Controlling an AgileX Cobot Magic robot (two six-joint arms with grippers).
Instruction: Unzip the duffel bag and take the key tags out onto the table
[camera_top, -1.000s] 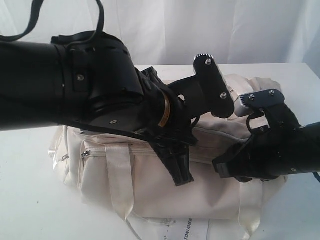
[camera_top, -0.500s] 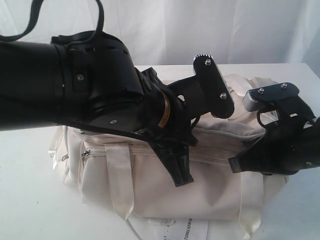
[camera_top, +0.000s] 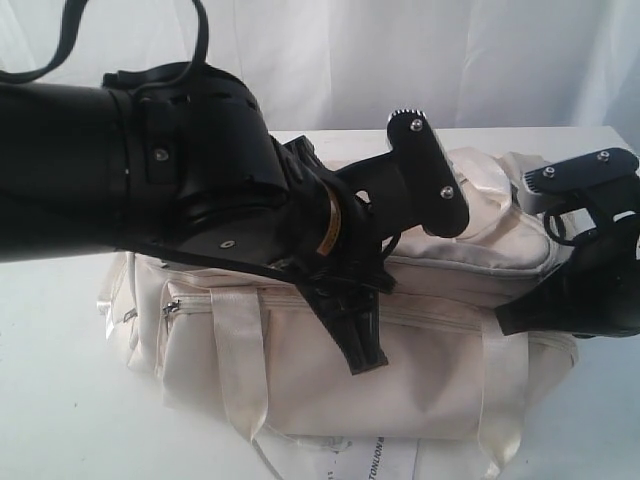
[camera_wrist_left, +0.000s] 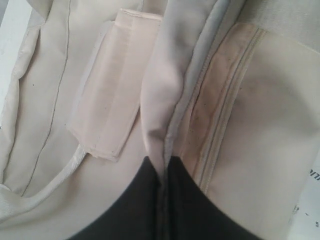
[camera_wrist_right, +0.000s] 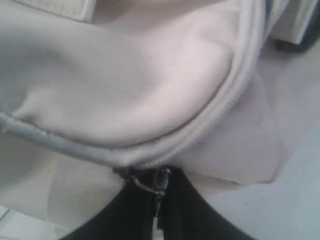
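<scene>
Step in hand: unzipping, at its start by the look of it.

- The duffel bag (camera_top: 420, 380) lies on the table (camera_top: 60, 400), long side toward the exterior camera.
- The left gripper (camera_wrist_left: 162, 172) is clenched on a raised fold of the bag's cream fabric, apparently holding the bag steady.
- The right gripper (camera_wrist_right: 156, 200) is at the bag's right end, pinched on the small metal zipper pull (camera_wrist_right: 162, 176).
- The zipper (camera_wrist_right: 220, 112) curves away from the pull, and the stretch in view looks closed.

Next move, as I judge it: draw the pull along the curved track while the left grip keeps the cloth taut. The pull is thin and could slip out, and slack fabric may bunch ahead of it.

Hidden or unclear:
- The key tags are nowhere in view and are presumably inside.
- The left arm (camera_top: 150, 170) blocks most of the bag's top in the exterior view, so I cannot tell how far the zipper runs.
- A printed paper sheet (camera_top: 375, 462) at the bag's near edge is cut off by the frame.
</scene>
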